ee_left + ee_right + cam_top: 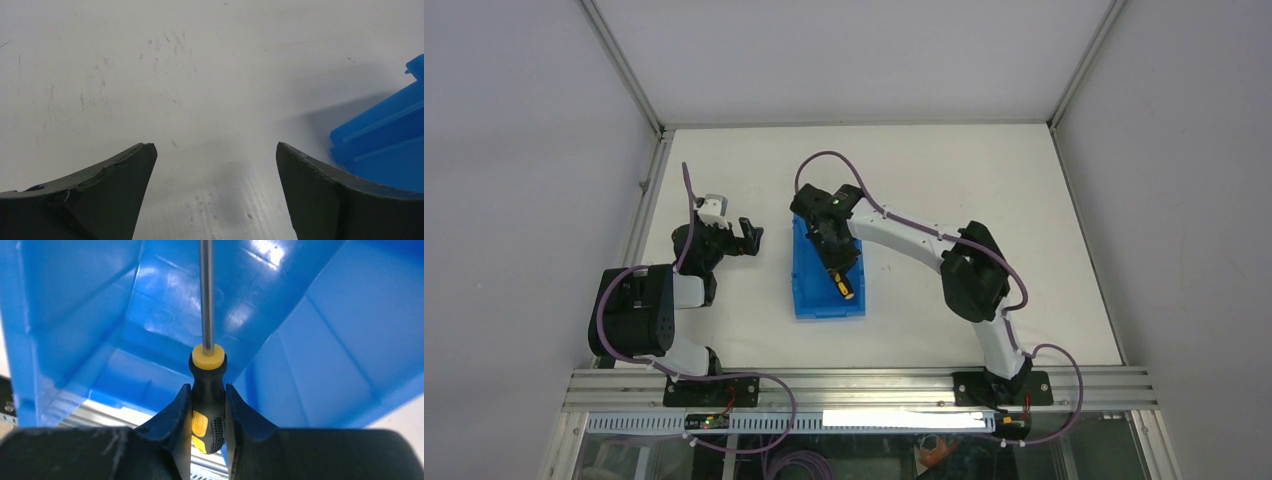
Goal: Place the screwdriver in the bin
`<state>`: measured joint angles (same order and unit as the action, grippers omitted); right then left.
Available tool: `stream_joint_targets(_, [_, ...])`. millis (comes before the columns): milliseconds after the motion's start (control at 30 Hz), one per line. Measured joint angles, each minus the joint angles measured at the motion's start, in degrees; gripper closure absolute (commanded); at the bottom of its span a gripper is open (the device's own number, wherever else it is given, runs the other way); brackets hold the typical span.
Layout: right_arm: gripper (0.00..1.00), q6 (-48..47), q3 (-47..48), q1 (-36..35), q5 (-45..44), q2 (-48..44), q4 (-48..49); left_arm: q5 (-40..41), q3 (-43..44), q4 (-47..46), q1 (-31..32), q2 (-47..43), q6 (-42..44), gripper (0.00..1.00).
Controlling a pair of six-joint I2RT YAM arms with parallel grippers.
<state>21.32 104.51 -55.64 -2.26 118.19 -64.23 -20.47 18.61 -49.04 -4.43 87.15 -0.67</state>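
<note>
The right gripper (207, 396) is clamping its jaws, only narrowly apart, on the yellow-and-black handle of the screwdriver (208, 371). It is holding the tool inside the walls of the blue bin (320, 355), with the thin shaft pointing toward the bin's far end. The bin is sitting near the middle of the white table (944, 170), and the left gripper (215, 150) is hanging over the tabletop just left of it, its jaws standing wide apart and gripping nothing.
</note>
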Motion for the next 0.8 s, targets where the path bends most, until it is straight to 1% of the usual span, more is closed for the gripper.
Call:
stream_joint_targets(100, [0.73, 0.0, -1.3, 0.3, -0.1, 1.0, 2.8, 0.0, 0.0, 0.0, 0.0, 0.0, 0.0, 0.01])
stream_joint_targets(167, [0.64, 0.2, -2.3, 0.4, -0.2, 1.6, 4.6, 0.0, 0.0, 0.0, 0.0, 0.0, 0.0, 0.01])
stream_joint_targets(233, [0.59, 0.5, -3.5, 0.5, -0.2, 2.4, 6.4, 0.0, 0.0, 0.0, 0.0, 0.0, 0.0, 0.01])
stream_joint_targets(333, [0.55, 1.3, -4.4, 0.5, -0.3, 3.0, 7.9, 0.0, 0.0, 0.0, 0.0, 0.0, 0.0, 0.01])
stream_joint_targets(600, [0.55, 2.4, -4.5, 0.4, -2.5, 2.5, 10.7, 0.0, 0.0, 0.0, 0.0, 0.0, 0.0, 0.01])
stream_joint_targets(733, [0.54, 2.4, -4.5, -0.3, -3.7, -0.5, 11.0, 0.0, 0.0, 0.0, 0.0, 0.0, 0.0, 0.01])
stream_joint_targets(767, [0.52, 2.4, -4.6, -0.6, -3.9, -1.9, 11.2, 0.0, 0.0, 0.0, 0.0, 0.0, 0.0, 0.01])
stream_joint_targets(800, [0.45, 2.4, -4.7, -0.8, -4.0, -3.4, 11.6, 0.0, 0.0, 0.0, 0.0, 0.0, 0.0, 0.01])
